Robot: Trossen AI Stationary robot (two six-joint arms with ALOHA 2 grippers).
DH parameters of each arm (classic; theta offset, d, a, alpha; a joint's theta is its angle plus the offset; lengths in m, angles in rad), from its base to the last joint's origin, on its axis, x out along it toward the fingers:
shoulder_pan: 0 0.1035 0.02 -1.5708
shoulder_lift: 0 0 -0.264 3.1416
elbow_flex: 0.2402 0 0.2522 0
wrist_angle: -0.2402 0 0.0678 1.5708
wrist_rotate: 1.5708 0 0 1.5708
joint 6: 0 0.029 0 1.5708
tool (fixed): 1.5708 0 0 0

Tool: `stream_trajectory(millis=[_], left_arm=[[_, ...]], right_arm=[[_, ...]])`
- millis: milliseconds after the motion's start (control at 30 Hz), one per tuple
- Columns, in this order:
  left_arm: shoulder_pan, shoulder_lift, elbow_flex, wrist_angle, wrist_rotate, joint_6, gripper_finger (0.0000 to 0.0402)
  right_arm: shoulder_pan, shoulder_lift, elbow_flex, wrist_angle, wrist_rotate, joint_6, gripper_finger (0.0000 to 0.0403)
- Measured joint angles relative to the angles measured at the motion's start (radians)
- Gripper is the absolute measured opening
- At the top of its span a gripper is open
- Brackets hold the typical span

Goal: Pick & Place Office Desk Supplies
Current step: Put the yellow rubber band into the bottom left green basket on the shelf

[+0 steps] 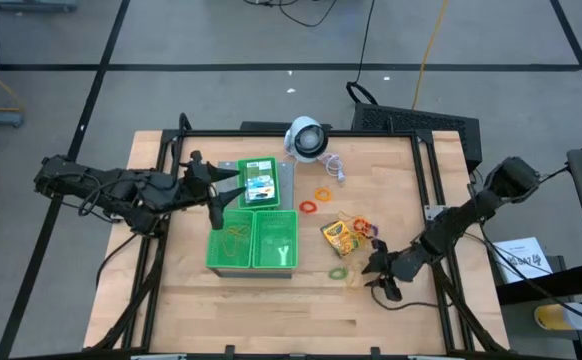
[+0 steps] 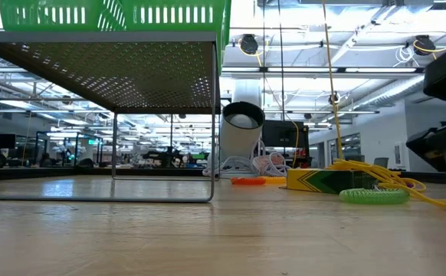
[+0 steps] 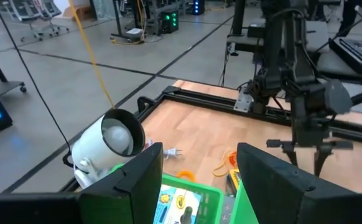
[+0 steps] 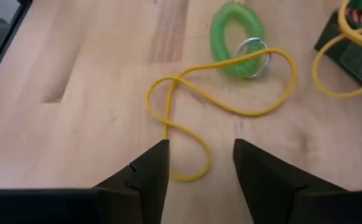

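Fingers of the right gripper [image 4: 196,171] are shown parted and empty, poised just above a twisted yellow rubber band [image 4: 221,102] lying on the table [image 1: 271,300]. Beside it, a green coiled loop [image 4: 234,40] is seen, with a crayon box [image 1: 338,237] and orange bands [image 1: 321,194] nearby, all still loose. The left gripper [image 3: 199,177], likewise open and holding nothing, is held over the green trays [image 1: 254,240], near the white round device [image 1: 307,138]. One crayon box is seen already placed in a tray. Progress is judged partial: one box and several bands remain to be moved.
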Motion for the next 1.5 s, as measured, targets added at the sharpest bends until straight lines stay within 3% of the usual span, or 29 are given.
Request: stream_trajectory(millis=[333,733,833,1000,1333,1500], left_arm=[[0.005,0.0,0.0,0.0,0.0,-0.086,0.0214],[0.005,0.0,0.0,0.057,0.0,-0.114,0.0214],[0.005,0.0,0.0,0.073,0.0,-0.088,0.0214],[0.005,0.0,0.0,0.09,0.0,-0.065,0.0214],[0.005,0.0,0.0,0.1,0.0,-0.066,0.0214],[0.007,0.014,0.0,0.1,0.0,-0.061,0.0214]], right_arm=[[0.018,0.132,0.004,-0.053,0.064,-0.086,0.0156],[0.041,0.163,0.006,-0.151,0.066,-0.125,0.0014],[0.042,0.163,0.004,-0.146,0.074,-0.12,0.0005],[0.044,0.091,-0.002,-0.139,0.089,-0.142,0.0001],[0.044,-0.216,-0.004,-0.137,0.19,-0.297,0.0],[0.045,-0.309,-0.004,-0.119,0.225,-0.355,0.0]])
